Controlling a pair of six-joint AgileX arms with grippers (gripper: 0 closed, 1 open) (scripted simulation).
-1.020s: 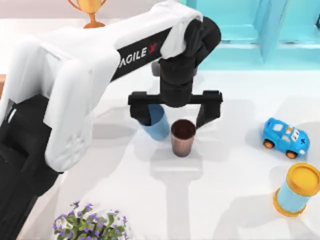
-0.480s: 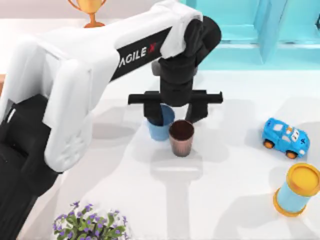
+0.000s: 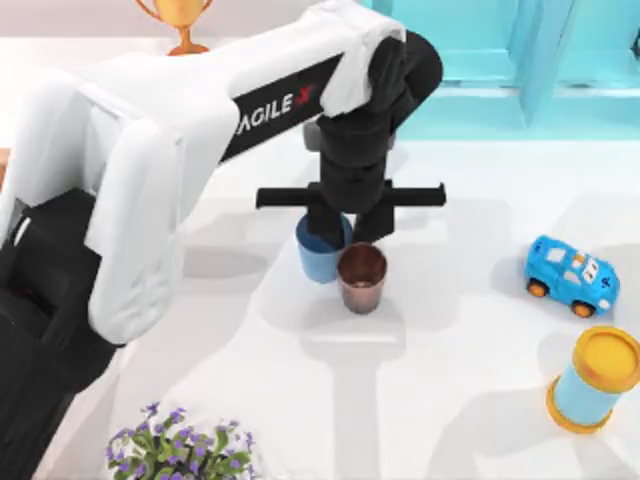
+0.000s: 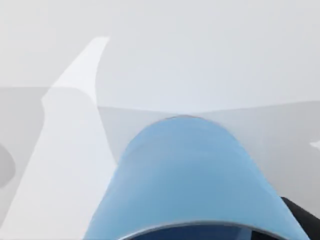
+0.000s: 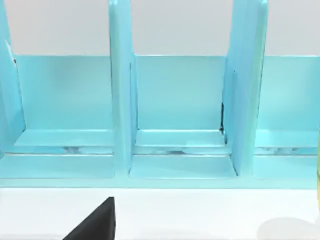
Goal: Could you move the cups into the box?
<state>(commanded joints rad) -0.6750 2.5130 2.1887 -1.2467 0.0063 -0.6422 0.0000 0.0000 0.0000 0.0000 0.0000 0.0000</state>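
The left hand (image 3: 340, 228) covers the far rim of the plain light blue tapered cup (image 3: 317, 262), whose mouth is cut off in the left wrist view (image 4: 187, 180). The golden trophy (image 3: 180, 20), turquoise shelf unit (image 3: 520, 60) and purple-flowered plant (image 3: 180, 450) run past the top view's edges.

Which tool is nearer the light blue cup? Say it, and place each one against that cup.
Left. The left tool is right at the light blue cup, fingers closed in on its rim. The right tool is off by the turquoise shelf unit, well away from the cup.
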